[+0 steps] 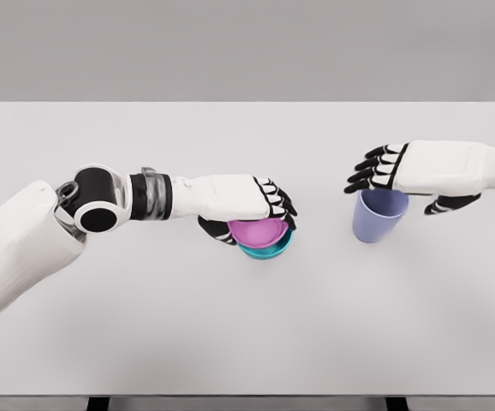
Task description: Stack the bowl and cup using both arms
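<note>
A pink bowl [259, 232] sits nested inside a teal bowl [275, 249] near the middle of the white table [230, 334]. My left hand [252, 214] reaches in from the left and is curled around the pink bowl's rim, thumb below and fingers over the far edge. To the right stands a lavender cup [377, 217], upright with its mouth partly covered. My right hand [402, 184] hovers just over that cup, black fingers spread toward the left and thumb off to the right; nothing is held in it.
The table's far edge runs along the top and its front edge along the bottom, with dark legs showing under the front edge. Grey wall lies behind.
</note>
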Controlling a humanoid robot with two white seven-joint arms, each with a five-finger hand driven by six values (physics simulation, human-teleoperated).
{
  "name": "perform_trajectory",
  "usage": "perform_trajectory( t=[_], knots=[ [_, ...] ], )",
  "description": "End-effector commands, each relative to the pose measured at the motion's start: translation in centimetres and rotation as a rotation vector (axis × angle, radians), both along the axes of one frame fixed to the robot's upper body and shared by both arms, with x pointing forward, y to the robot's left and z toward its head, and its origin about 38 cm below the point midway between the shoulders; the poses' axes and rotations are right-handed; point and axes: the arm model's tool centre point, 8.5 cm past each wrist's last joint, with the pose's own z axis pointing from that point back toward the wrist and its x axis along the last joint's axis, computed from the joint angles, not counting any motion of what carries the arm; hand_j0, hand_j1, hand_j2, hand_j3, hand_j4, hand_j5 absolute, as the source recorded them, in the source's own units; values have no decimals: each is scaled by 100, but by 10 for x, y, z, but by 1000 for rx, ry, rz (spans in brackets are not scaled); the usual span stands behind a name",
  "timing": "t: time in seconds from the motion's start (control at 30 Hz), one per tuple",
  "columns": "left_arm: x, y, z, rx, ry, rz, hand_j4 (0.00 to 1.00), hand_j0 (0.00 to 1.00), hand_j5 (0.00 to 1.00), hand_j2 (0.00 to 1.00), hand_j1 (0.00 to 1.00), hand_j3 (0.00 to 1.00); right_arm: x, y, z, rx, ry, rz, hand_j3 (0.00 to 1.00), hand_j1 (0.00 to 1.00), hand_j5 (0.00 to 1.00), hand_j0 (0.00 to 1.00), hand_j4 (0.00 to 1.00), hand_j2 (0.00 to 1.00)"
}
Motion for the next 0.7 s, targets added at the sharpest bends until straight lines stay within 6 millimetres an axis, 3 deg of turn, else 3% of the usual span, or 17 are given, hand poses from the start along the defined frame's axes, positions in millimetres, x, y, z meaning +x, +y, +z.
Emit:
perform_trajectory(
  t=[0.0, 0.3, 0.4, 0.57, 0.67],
  knots=[
    [0, 1, 0, -3, 2, 0, 100, 100, 100, 100, 100, 100, 5, -5, -4, 0, 9, -25, 100, 100, 100, 100, 100, 100],
    [-1, 2, 1, -5, -1, -8, 100, 100, 100, 100, 100, 100, 11, 2, -15, -13, 33, -14, 100, 100, 100, 100, 100, 100],
    [-9, 1, 15, -26, -29, -38, 100, 100, 100, 100, 100, 100, 13, 5, -20, -22, 45, -8, 100, 100, 100, 100, 100, 100],
    [-17, 52, 51, -56, -26, -43, 100, 100, 100, 100, 100, 100, 14, 6, -20, -20, 47, -9, 100, 100, 100, 100, 100, 100],
    [-18, 89, 90, -142, -89, -82, 100, 100, 100, 100, 100, 100, 16, 3, -22, -20, 51, -17, 100, 100, 100, 100, 100, 100]
  ],
)
